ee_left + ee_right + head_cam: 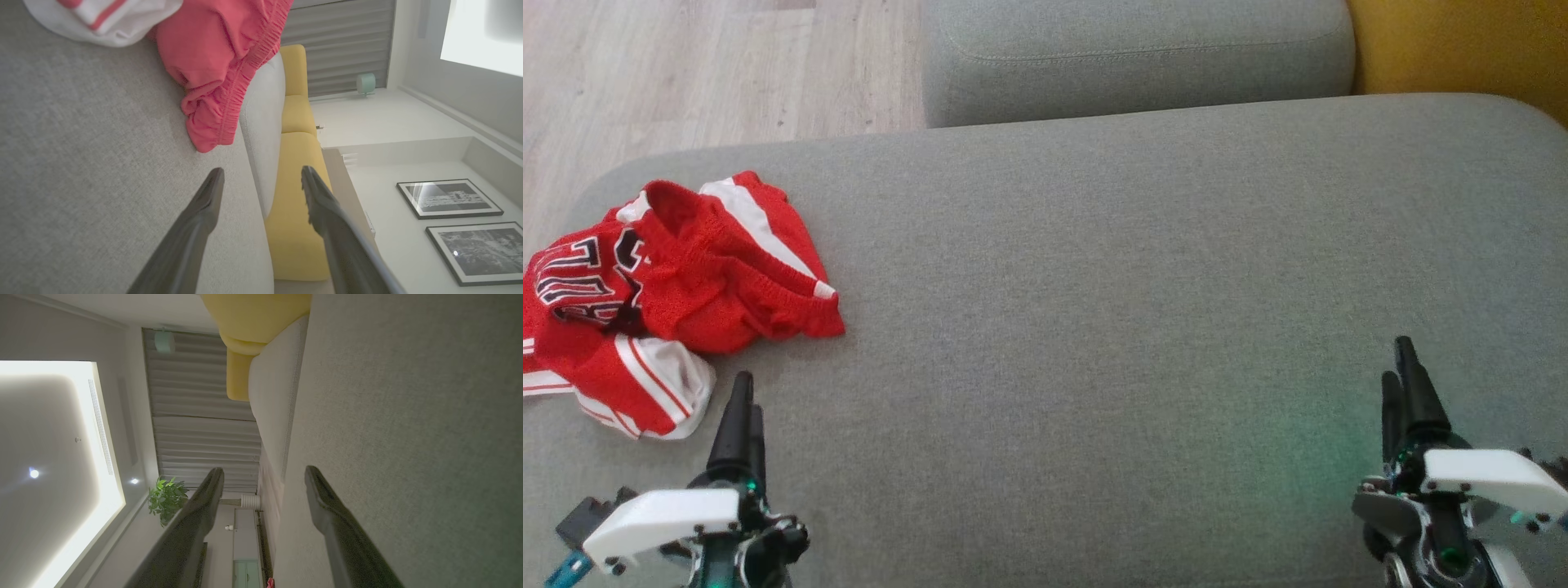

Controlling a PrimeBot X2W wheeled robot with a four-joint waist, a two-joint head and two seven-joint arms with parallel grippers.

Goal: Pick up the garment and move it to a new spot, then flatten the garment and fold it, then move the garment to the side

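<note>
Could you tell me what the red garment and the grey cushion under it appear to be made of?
The red garment: likely a matte synthetic sports knit, going by its fine textured surface and gathered elastic waistband. The grey cushion: matte woven upholstery cloth, going by its fine flecked grain.

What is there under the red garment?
The red garment lies crumpled on the grey cushion, near its left edge. Its folds cover the fabric below, so anything hidden beneath them cannot be seen.
</note>
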